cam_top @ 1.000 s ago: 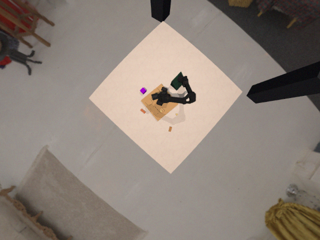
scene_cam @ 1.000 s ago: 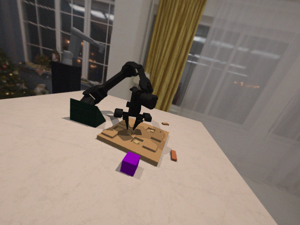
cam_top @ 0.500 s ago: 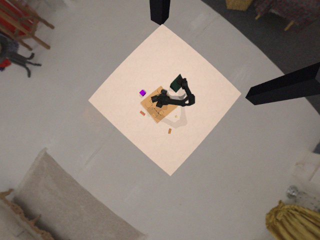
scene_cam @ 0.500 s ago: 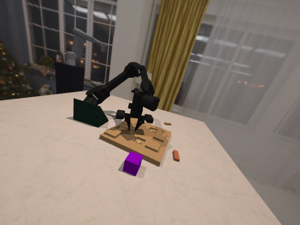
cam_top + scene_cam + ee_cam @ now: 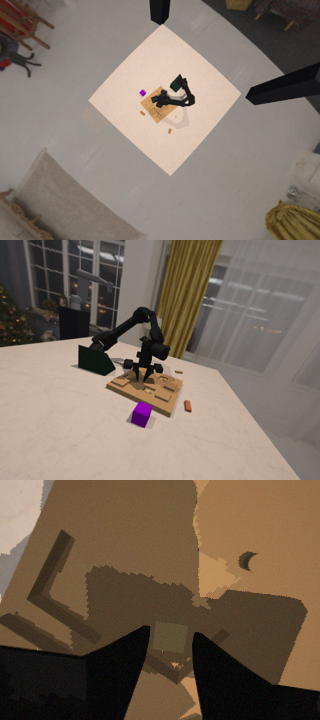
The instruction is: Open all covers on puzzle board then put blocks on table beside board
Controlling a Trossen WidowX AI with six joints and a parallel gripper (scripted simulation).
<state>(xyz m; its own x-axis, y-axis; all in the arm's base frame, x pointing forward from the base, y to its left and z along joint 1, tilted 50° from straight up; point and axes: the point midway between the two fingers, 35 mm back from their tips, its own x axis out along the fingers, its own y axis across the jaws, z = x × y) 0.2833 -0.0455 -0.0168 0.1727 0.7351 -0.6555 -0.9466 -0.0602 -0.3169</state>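
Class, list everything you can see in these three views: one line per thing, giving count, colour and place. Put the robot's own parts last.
Table: one, pale marble, under everything.
Puzzle board: one, tan wood, mid-table.
Purple cube: one, on table before the board.
Orange blocks: two, on table around the board.
Small block: one, olive, in a well between the fingertips.
Green wedge: one, dark green, at arm's base.
Curtain: one, yellow, behind.
Arm: one, black.
Tool: one, black, partly closed, holding nothing.

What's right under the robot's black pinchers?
Under the gripper, between its partly open fingers, a small olive block sits down in a well of the wooden board. Shadow and the fingers hide the well's bottom.
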